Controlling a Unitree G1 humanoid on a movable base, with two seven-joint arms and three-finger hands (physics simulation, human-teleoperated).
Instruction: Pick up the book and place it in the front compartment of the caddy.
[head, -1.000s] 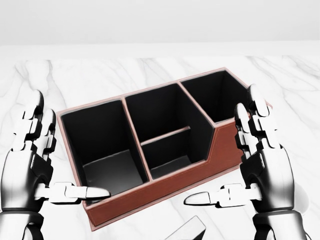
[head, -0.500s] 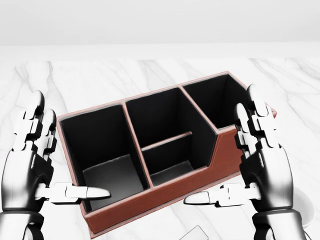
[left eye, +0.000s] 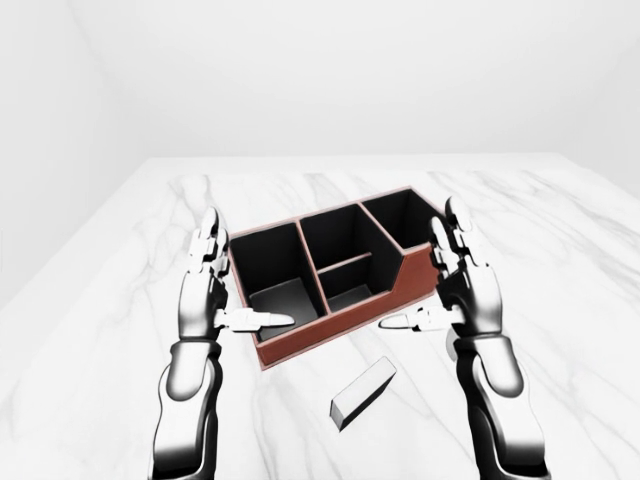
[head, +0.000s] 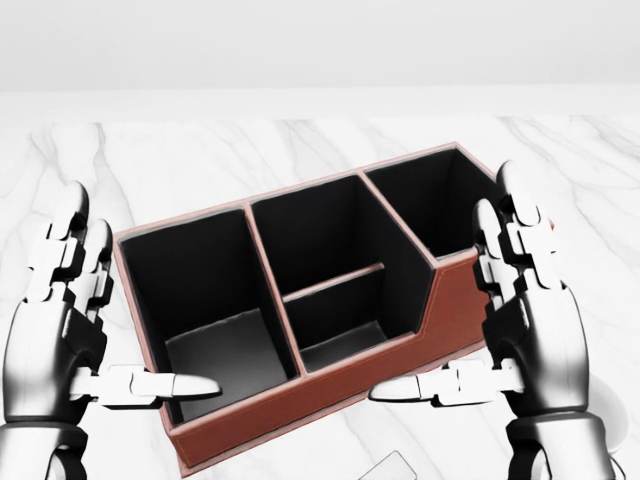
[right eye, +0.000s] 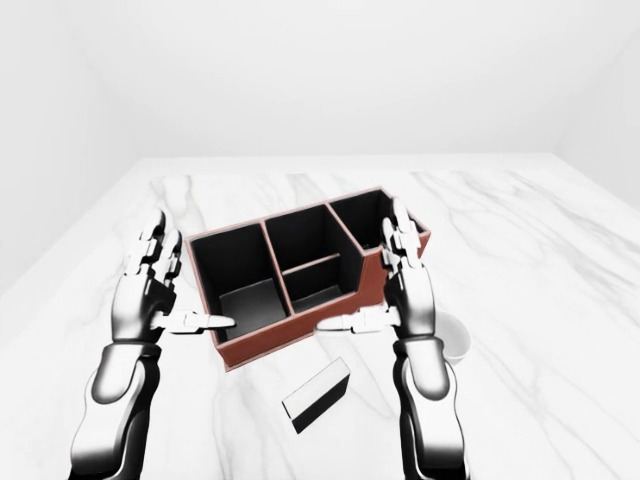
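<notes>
The caddy (left eye: 345, 318) is a brown leather box with black compartments, set askew on the white marble table (left eye: 120, 300). The book (left eye: 362, 392), a small grey slab with a dark side, lies flat on the table just below the caddy; only its tip (head: 388, 467) shows at the bottom of the head view. My left hand (left eye: 236, 288) is held open at the caddy's left end, its thumb over the low corner. Open too, my right hand (left eye: 424, 284) is raised by the caddy's right end, thumb pointing left above the book. Neither hand holds anything.
A white round cup or bowl (right eye: 453, 340) stands on the table to the right of my right hand. In the left-eye view the table's left edge (left eye: 70, 250) runs diagonally, with plain white walls beyond.
The whole head view shifted slightly a second ago: the caddy and the book slid lower in the picture, so the camera moved. Both hands stay open, the right one a touch further right.
</notes>
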